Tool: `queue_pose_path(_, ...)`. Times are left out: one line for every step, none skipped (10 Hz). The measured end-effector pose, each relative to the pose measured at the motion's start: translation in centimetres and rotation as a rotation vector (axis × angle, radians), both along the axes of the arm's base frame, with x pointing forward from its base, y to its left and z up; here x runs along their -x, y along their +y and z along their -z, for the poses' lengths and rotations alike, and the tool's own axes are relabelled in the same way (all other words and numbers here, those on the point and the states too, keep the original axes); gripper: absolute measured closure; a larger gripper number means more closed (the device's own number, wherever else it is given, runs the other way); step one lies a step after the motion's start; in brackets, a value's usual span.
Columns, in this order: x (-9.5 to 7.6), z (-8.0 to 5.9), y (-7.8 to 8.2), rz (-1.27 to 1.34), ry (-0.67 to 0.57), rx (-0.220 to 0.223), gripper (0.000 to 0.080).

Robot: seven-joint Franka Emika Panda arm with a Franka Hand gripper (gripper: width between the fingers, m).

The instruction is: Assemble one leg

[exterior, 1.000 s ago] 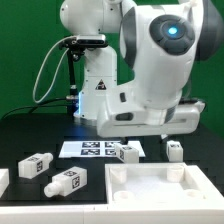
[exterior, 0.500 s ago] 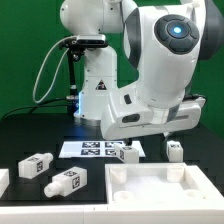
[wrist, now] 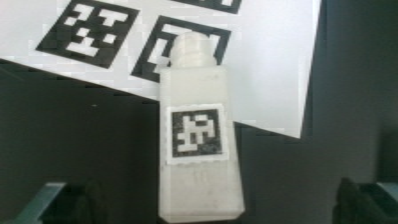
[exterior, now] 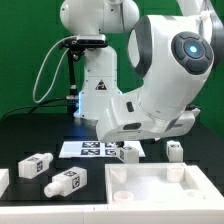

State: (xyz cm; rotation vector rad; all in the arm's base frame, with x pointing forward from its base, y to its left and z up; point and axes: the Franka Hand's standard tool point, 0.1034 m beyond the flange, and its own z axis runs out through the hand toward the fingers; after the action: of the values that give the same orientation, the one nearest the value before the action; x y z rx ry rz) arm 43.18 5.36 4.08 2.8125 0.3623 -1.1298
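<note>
Pincer (wrist: pixel 208 203) above leg (wrist: pixel 196 130), fingers (wrist: pixel 54 200) apart.
Leg lies flat, stub end on the marker board (wrist: pixel 267 80), wide end on the black table (wrist: pixel 71 130); the fingertips flank the wide end, apparently without contact.

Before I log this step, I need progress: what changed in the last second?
The arm tilted the hand a little, the fingers staying nearly in place over the leg on the marker board. The hand is open, a finger each side of that leg, nothing gripped. The other legs and large square part stayed put.
</note>
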Motion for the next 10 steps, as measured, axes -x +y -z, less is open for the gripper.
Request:
queue_pose_path(0.0,0.0,0.0,0.000,0.000,0.000,0.0151)
queue_pose_path(0.0,0.0,0.0,0.000,0.001,0.000,0.0151)
queue_pose_path(0.0,0.0,-0.1,0.000,0.002,0.001,0.0151)
queue_pose_path(0.5,-0.1,-0.6,-0.006,0.039,0.030,0.0151)
queue_pose_path(0.6,-0.5,-0.9,-0.001,0.095,0.075,0.0151)
queue_pose_path(-0.2,-0.8,-0.7,0.008,0.146,0.116,0.0151)
queue_pose_path(-0.6,-0.3,-0.4,0.011,0.152,0.125,0.0151)
queue_pose_path(-0.7,-0.3,-0.4,0.010,0.149,0.123,0.0151)
queue_pose_path(-0.7,-0.3,-0.4,0.010,0.148,0.123,0.0151)
queue_pose_path(-0.5,0.0,-0.5,0.024,0.156,0.119,0.0151)
